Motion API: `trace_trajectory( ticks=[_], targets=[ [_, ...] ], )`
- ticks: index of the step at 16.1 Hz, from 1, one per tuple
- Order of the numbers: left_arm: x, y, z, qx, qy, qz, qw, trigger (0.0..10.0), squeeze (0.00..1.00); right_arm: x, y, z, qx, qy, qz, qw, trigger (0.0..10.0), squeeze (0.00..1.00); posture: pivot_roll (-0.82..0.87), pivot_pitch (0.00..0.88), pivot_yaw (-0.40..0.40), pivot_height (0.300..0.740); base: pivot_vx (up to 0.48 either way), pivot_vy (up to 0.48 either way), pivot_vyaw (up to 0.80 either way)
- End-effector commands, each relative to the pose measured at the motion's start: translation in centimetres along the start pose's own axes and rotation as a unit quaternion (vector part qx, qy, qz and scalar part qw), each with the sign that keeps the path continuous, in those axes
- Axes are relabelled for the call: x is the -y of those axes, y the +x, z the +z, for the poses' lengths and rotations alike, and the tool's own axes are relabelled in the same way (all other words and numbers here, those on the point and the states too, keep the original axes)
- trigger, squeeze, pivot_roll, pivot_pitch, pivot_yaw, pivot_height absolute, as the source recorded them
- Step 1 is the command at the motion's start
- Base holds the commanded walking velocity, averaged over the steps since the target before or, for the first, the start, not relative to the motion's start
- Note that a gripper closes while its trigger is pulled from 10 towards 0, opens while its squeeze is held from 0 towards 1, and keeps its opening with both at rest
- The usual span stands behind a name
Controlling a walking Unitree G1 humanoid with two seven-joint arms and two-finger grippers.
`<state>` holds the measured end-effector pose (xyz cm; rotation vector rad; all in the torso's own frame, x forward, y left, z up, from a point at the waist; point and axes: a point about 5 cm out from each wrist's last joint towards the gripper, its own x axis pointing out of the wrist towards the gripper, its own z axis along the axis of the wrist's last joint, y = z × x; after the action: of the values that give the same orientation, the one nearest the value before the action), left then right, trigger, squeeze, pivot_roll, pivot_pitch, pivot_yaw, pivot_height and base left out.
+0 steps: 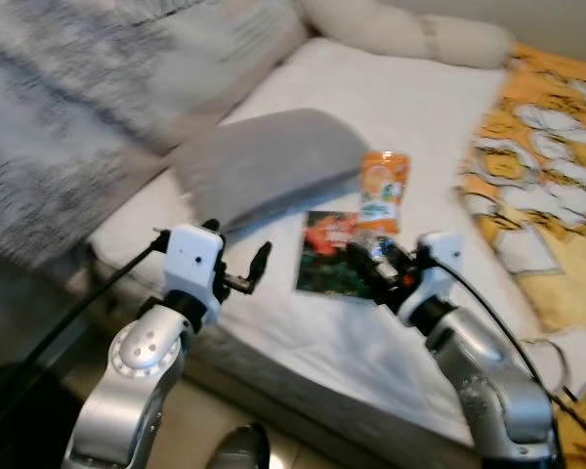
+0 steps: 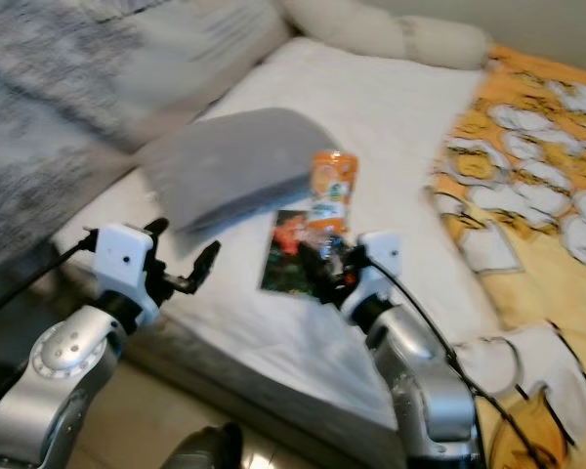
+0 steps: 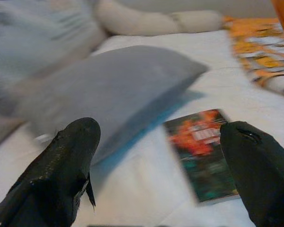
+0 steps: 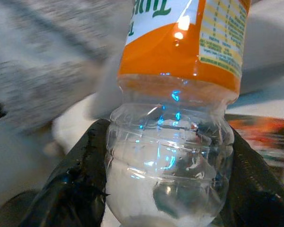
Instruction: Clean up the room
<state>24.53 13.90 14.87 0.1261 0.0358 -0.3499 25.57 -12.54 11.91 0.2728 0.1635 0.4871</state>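
Bottle with the orange label is sitting between the right gripper's jaws, which are clasping its clear lower end; its long axis is running away from that wrist, over the bed. Left gripper is hanging released near the bed's edge, facing a glossy booklet beside the grey pillow. Motion blur is hiding the label's wording and the cap.

The grey-and-white patterned blanket is smeared by motion blur, its weave unreadable. The clear plastic bottle with an orange label is cut off at the right wrist view's upper edge; its cap is unseen. The small dark printed booklet is partly hidden behind the right gripper, its print illegible.
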Motion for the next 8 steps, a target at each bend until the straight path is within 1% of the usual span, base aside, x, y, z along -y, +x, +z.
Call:
trace_trajectory(
  ticks=[1,2,4,5,6,8],
  targets=[
    [-0.03,-0.31,0.33,0.009,0.005,0.007,1.000,10.0,0.00,-0.15,-0.19,0.30,0.002,0.001,0.002,1.000,10.0,0.00,0.00,0.031,-0.004,0.740,0.000,0.000,0.80],
    [-0.10,-0.42,0.26,0.008,0.005,0.009,1.000,10.0,0.00,-0.25,-0.26,0.14,0.000,0.002,0.003,1.000,10.0,0.00,0.01,0.028,-0.004,0.740,0.000,0.000,0.80],
    [-0.22,-0.66,-0.08,-0.010,-0.007,0.011,1.000,10.0,0.00,-0.12,-0.56,-0.10,-0.005,0.010,-0.003,1.000,10.0,0.00,0.01,0.025,-0.001,0.740,0.000,0.000,0.80],
    [-0.56,-0.61,-0.31,-0.024,-0.005,0.025,0.999,10.0,0.00,-0.02,-0.68,-0.13,-0.006,0.012,-0.007,1.000,10.0,0.00,0.01,0.024,0.004,0.740,0.000,0.000,0.80],
    [-0.65,-0.56,-0.21,-0.018,-0.021,0.025,0.999,10.0,0.00,0.04,-0.77,-0.13,-0.006,0.012,-0.011,1.000,10.0,0.00,0.00,0.023,0.007,0.740,0.000,0.000,0.80],
    [-0.91,-0.51,0.02,-0.006,-0.021,0.029,0.999,10.0,0.00,0.15,-1.02,-0.19,-0.008,0.014,-0.015,1.000,10.0,0.00,0.00,0.020,0.012,0.740,0.000,0.000,0.80]
  ],
)
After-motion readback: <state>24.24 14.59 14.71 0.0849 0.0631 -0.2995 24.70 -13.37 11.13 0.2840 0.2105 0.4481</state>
